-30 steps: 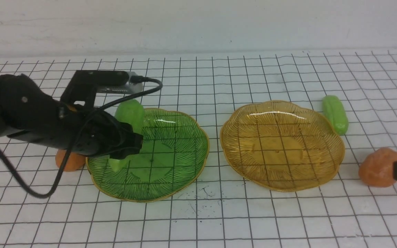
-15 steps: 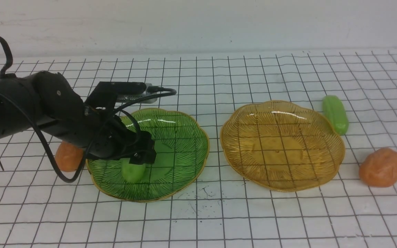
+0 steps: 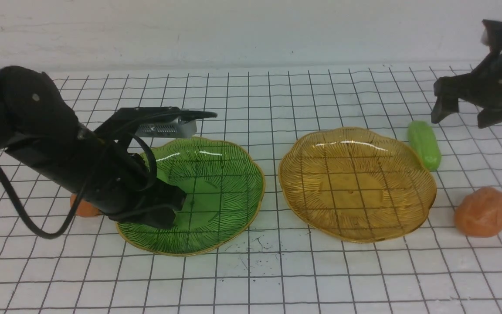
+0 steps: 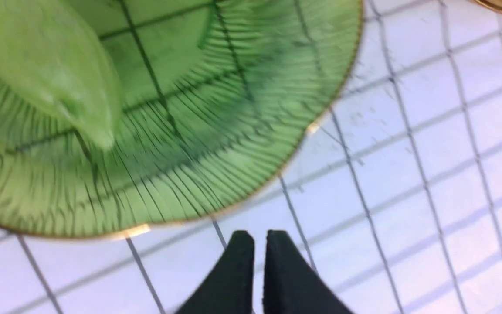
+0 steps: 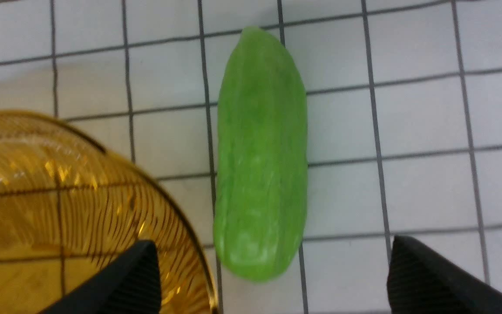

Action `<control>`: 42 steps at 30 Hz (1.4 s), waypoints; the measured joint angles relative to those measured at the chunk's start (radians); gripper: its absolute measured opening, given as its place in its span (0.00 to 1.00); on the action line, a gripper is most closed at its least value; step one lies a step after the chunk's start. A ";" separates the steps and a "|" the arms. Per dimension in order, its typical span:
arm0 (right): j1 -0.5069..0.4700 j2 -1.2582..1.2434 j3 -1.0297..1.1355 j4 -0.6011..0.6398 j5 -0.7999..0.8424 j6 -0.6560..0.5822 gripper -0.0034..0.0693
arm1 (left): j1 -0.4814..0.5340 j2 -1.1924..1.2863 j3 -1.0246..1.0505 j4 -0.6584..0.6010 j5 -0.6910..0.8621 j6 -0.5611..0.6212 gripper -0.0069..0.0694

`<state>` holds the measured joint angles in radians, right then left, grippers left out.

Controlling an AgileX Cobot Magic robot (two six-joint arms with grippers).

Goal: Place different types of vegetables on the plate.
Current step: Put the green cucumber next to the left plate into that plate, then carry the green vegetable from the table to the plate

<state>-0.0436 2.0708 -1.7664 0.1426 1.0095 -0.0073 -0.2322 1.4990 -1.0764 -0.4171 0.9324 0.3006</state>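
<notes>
1. The left tool (image 4: 253, 257), clenched and empty, hangs by the green plate (image 3: 233, 174); one cucumber toy (image 4: 46, 69) lies on that plate.
2. The right tool (image 5: 272, 248), jaws spread, hovers over the second cucumber toy (image 5: 259, 152), which lies on the worktop (image 5: 429, 109) just beside the amber plate (image 5: 37, 183). Its next move is probably to descend and close.

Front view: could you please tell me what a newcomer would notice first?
Two ribbed glass plates sit side by side: a green plate on the left, an empty amber plate on the right. The left tool is shut by the green plate's rim, with a cucumber toy lying on that plate; the right tool hangs open above a second cucumber toy beside the amber plate.
</notes>
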 joint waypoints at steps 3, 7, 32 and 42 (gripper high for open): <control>0.000 0.105 -0.081 0.000 -0.020 0.007 0.95 | 0.000 -0.057 0.000 0.000 0.069 0.000 0.08; 0.000 0.184 -0.137 0.003 -0.055 0.007 0.94 | 0.000 -0.108 0.000 0.004 0.119 0.000 0.08; 0.119 0.028 -0.434 0.535 0.164 -0.138 0.58 | 0.000 -0.381 0.000 0.105 0.154 -0.021 0.08; 0.445 0.125 -0.434 0.436 0.223 -0.147 0.58 | 0.000 -0.373 0.000 0.144 0.118 -0.045 0.08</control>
<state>0.4009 2.1957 -2.2004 0.5782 1.2329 -0.1545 -0.2322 1.1263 -1.0764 -0.2730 1.0506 0.2556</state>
